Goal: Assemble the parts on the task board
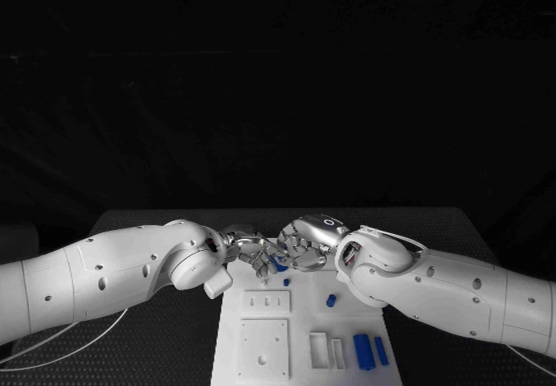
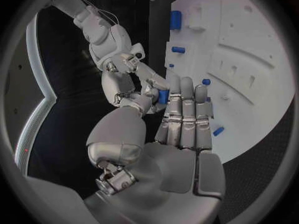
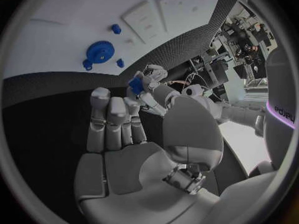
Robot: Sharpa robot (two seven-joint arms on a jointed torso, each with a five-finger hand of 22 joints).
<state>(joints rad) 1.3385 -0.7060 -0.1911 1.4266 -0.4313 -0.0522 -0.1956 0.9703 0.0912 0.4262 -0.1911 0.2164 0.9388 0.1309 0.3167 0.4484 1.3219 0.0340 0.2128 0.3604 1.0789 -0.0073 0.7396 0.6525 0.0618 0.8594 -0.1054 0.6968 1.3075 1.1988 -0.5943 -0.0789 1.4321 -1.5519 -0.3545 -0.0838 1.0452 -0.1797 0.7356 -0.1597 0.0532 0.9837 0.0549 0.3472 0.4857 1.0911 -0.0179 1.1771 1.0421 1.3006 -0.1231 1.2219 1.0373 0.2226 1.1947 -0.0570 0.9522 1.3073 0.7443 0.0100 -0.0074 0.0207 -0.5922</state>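
Observation:
Over the far end of the white task board (image 1: 267,354) my left hand (image 1: 246,244) and right hand (image 1: 304,241) meet fingertip to fingertip. A small blue part (image 2: 162,96) sits between them, off the board. In the left wrist view it lies against my left hand (image 2: 184,129), with the right hand (image 2: 124,79) gripping it from the other side. In the right wrist view the same blue part (image 3: 136,83) is at the tips of the left hand (image 3: 154,76), just past my right hand (image 3: 124,134). Only the right hand grips it.
A blue gear (image 3: 97,51) lies on the board with small blue parts (image 3: 116,29) near it. More blue parts (image 1: 330,300) (image 1: 362,351) and white blocks (image 1: 319,350) lie on the board's near half. A white cable (image 1: 70,346) runs over the table's left side.

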